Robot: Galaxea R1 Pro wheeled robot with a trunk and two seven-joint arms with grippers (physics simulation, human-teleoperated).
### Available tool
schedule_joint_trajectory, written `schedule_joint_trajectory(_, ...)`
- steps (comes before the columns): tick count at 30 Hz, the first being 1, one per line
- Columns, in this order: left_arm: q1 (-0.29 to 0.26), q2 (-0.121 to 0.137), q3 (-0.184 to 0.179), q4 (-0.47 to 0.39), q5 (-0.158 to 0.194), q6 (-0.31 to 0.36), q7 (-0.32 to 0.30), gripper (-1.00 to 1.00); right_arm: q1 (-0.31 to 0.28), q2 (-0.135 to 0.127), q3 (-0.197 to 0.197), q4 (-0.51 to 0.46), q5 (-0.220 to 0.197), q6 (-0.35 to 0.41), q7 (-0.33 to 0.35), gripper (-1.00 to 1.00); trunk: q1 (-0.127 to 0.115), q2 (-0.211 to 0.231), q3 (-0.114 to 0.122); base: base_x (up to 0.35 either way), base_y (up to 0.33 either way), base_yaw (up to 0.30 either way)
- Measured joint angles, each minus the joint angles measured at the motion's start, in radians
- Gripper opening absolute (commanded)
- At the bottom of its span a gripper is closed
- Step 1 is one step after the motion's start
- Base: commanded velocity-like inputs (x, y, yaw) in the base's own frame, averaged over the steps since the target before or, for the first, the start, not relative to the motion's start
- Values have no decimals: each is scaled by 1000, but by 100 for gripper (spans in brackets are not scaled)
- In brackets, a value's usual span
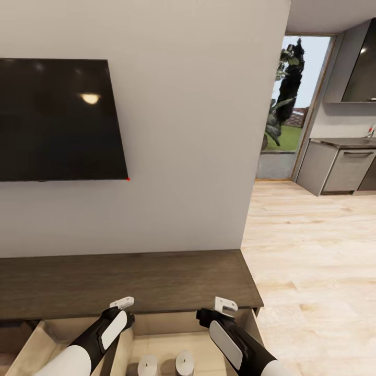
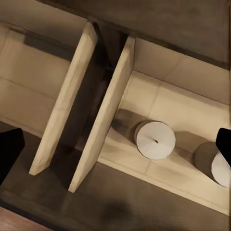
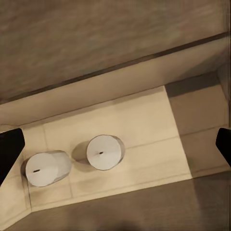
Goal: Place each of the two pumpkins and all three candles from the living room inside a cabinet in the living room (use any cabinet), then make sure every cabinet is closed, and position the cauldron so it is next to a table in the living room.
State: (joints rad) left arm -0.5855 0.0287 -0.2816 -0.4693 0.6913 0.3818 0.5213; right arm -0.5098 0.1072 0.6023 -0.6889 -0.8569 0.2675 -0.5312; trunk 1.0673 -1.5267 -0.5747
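Two stubby cream cylinder candles point(image 3: 103, 152) stand in the dark-brown wood cabinet's point(image 1: 130, 282) open drawer; both grippers hover spread, empty.

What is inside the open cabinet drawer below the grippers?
Two candles stand upright, side by side but apart, on the floor of the open drawer of the cabinet. No pumpkin shows there. The drawer's near part runs out of the frame.
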Motion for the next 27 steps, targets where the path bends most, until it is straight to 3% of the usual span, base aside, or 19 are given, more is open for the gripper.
schedule_joint_trajectory(27, 4, 2, 0, 4, 0, -17, 0, 100, 0, 1, -1, 58, 1, -84, 3, 100, -104, 189, 85, 0, 0, 0)
